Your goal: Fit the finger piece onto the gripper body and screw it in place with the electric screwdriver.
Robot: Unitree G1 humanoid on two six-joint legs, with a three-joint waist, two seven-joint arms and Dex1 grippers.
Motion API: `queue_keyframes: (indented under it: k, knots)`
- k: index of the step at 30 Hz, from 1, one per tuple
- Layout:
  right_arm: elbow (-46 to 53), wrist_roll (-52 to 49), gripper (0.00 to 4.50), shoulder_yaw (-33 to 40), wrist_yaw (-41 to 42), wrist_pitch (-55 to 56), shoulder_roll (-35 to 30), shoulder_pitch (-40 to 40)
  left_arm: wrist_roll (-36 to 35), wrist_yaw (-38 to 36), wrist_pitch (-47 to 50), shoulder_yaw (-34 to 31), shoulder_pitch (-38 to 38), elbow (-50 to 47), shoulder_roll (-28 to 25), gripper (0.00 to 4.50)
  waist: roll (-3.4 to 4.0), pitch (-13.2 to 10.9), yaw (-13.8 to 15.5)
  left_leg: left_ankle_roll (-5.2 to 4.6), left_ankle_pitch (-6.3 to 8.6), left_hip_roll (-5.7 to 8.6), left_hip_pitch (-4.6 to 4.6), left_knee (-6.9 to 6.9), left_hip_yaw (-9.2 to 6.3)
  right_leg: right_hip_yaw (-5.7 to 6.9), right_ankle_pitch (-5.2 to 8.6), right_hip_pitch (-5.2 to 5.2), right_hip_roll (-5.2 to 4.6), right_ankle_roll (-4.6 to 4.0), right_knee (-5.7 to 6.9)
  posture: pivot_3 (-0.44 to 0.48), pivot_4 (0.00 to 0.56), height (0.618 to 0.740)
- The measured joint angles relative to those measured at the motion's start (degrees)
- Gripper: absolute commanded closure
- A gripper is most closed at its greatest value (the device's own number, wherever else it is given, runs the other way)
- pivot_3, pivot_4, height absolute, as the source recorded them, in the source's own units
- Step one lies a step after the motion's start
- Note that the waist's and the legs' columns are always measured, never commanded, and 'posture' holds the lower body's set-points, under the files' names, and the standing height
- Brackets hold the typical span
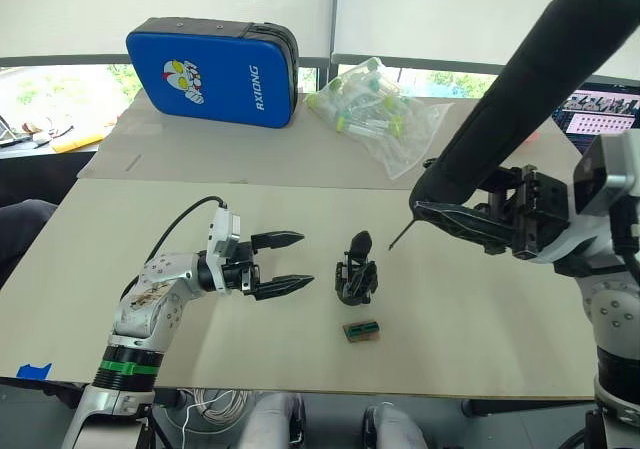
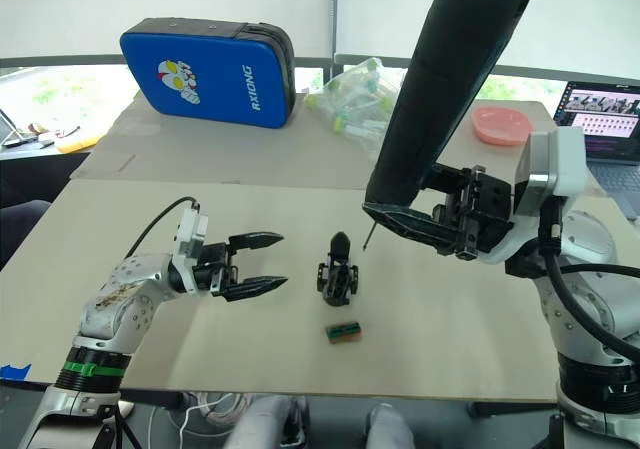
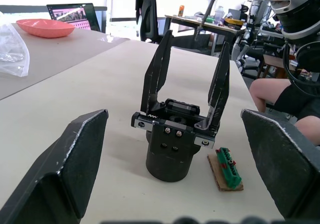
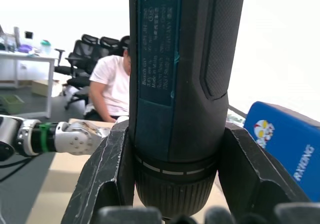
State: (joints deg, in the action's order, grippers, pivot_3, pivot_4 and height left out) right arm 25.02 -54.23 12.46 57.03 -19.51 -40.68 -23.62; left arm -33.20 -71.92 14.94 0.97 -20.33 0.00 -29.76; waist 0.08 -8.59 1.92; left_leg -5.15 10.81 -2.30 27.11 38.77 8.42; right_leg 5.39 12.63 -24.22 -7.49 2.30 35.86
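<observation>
The gripper body (image 1: 356,272) stands upright on the table (image 1: 480,339), toward the middle of its near half, on its round base. In the left wrist view two black fingers rise from its carriage (image 3: 175,121), so the finger piece (image 3: 220,92) appears to be already seated, though I cannot tell whether its screws are in. Just nearer the front edge, close beside the base but apart from it, lies a small green-and-brown block (image 1: 361,330).

The body looks rigid and dense for its size; I judge that it will not flex but could tip or slide under a pushing bit. The round base or the low carriage looks like the sound place to steady it, not the thin fingers.

The left gripper (image 1: 292,262) hovers near the body on its left, jaws wide apart and empty. The right gripper (image 2: 420,224) is clamped around the lower barrel of the electric screwdriver (image 2: 440,89), a stiff, fairly heavy tool with a grippy sleeve, held tilted with its thin bit (image 1: 400,234) pointing down, above the body and off to its right, not touching.

Toward the far edge rest a blue case (image 1: 215,72), a bag of tubes (image 1: 375,109) and a pink dish (image 2: 505,125).
</observation>
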Motion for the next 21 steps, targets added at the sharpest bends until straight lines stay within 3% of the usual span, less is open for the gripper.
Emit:
queue_keyframes:
  k: [8, 21]
  knots:
    - [-1.75, 2.84, 2.59, -5.15, 0.11, -0.04, 3.92, -3.56, 2.05, -2.76, -2.75, 0.39, 0.12, 0.41, -0.05, 0.0, 0.0, 0.0, -0.55, 0.08, 0.04, 0.0, -0.01, 0.0, 0.0, 0.01, 0.0, 0.0, 0.0, -0.01, 0.01, 0.0, 0.15, 0.74]
    - [-4.84, 5.09, 2.59, -10.05, 1.7, -4.25, 6.56, -6.08, 6.32, -1.45, -6.83, 2.64, 1.14, 2.02, 2.27, 0.0, 0.0, 0.0, -1.14, 0.07, 0.02, 0.0, 0.02, 0.0, 0.0, 0.02, -0.01, -0.01, 0.0, 0.0, 0.03, 0.0, 0.15, 0.74]
